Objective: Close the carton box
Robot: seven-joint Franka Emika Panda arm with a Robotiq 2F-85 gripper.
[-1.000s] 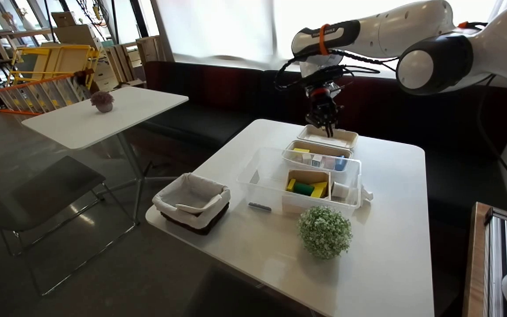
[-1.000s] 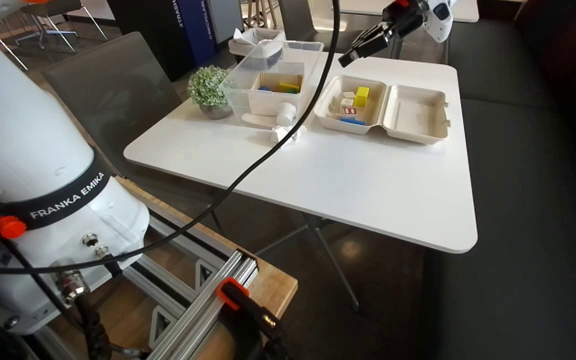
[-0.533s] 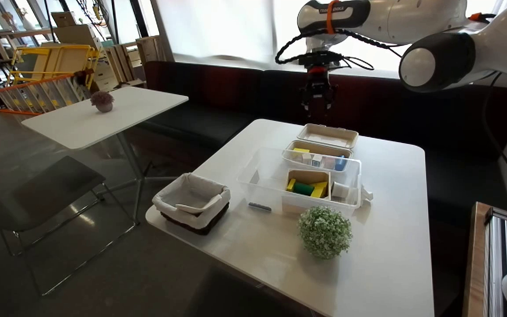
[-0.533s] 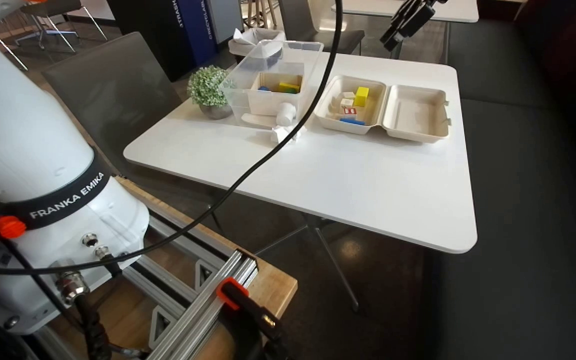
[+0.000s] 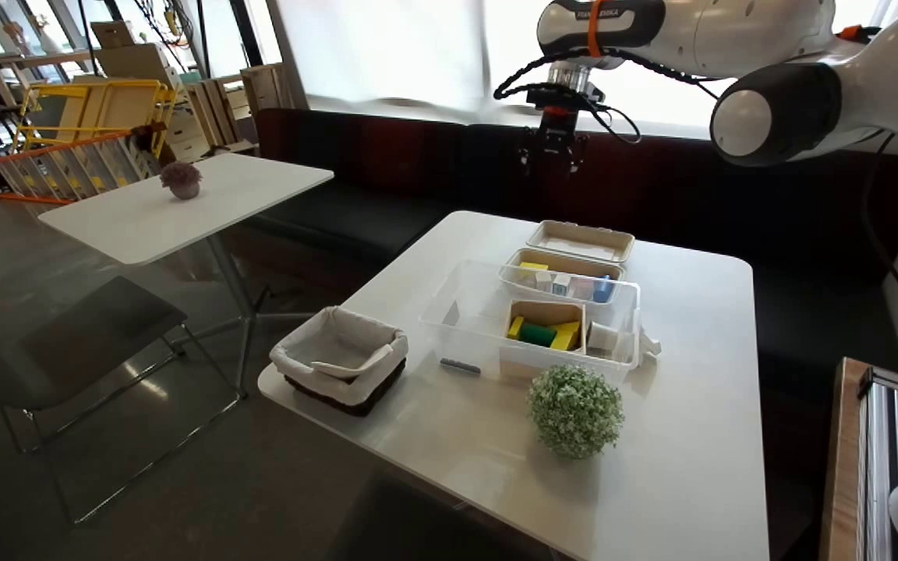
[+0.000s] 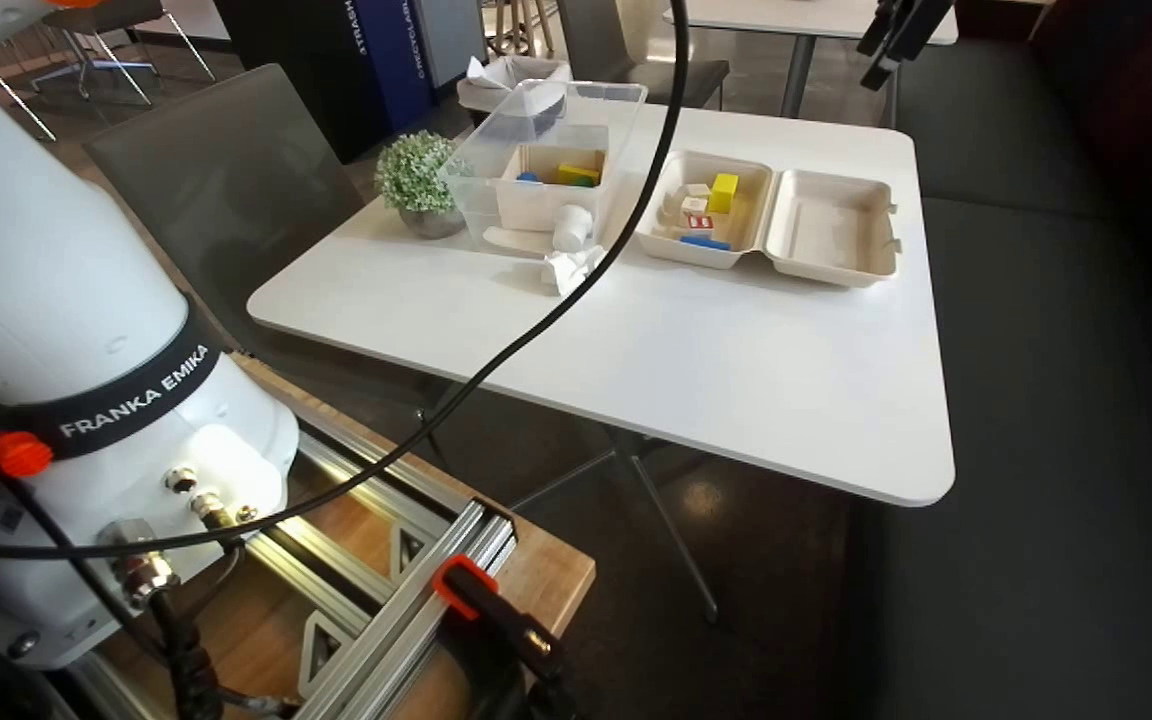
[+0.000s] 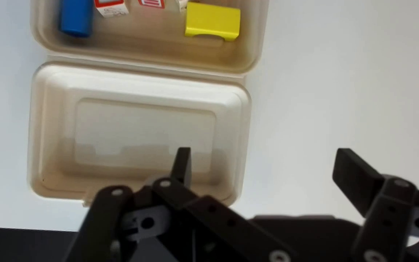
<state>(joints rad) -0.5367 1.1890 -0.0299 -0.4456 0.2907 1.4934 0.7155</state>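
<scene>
up high hangs the gripper [image 7: 263,163], spread wide, well apart from the open box [image 7: 151,34], lid [image 7: 142,125] folded back, yellow block [image 7: 213,20] and blue block [image 7: 76,18] inside!

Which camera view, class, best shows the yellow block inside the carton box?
The wrist view: the yellow block appears largest there, its curved notch visible. Both exterior views show it smaller, inside the carton box; in an exterior view, the clear bin partly overlaps it.

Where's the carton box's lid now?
In an exterior view, the lid lies open on the table, just to the right of the half of the carton box with a yellow block.
</scene>
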